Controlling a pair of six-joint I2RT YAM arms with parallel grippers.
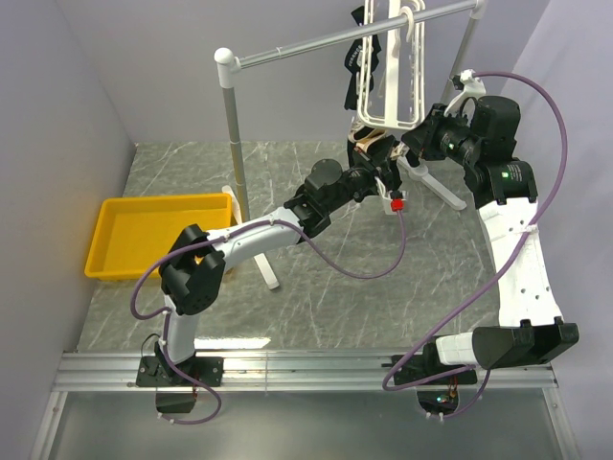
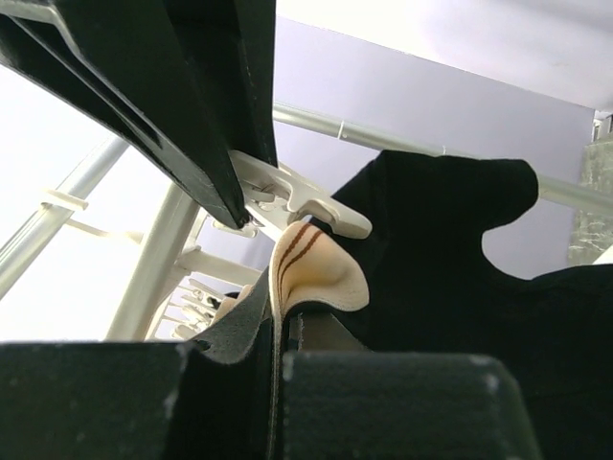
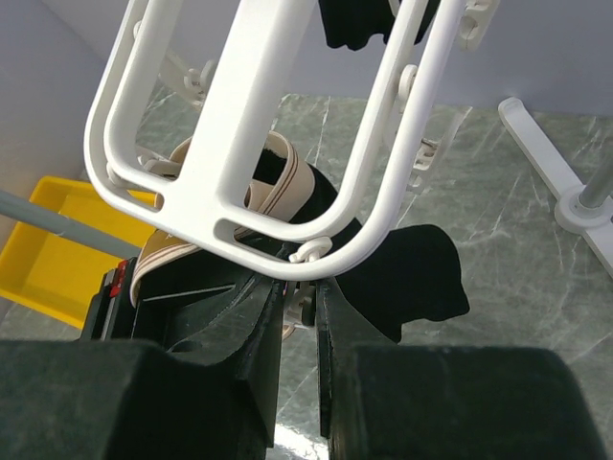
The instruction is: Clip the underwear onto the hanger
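Under the hanger (image 3: 249, 125), the underwear (image 2: 450, 259) is pinched at its tan waistband (image 2: 311, 268) by the left gripper (image 2: 278, 359), fingers closed on it. Just above, the right gripper (image 3: 299, 297) is clamped on a clip (image 2: 316, 206). The waistband edge points up at it.

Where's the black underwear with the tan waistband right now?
Top view, back centre: the underwear is bunched just below the white plastic hanger frame, its waistband pinched in the left gripper.

The hanger (image 3: 249, 96) and underwear (image 3: 287, 187) block the far side; rail stand (image 1: 234, 144) bars left; room lies nearer.
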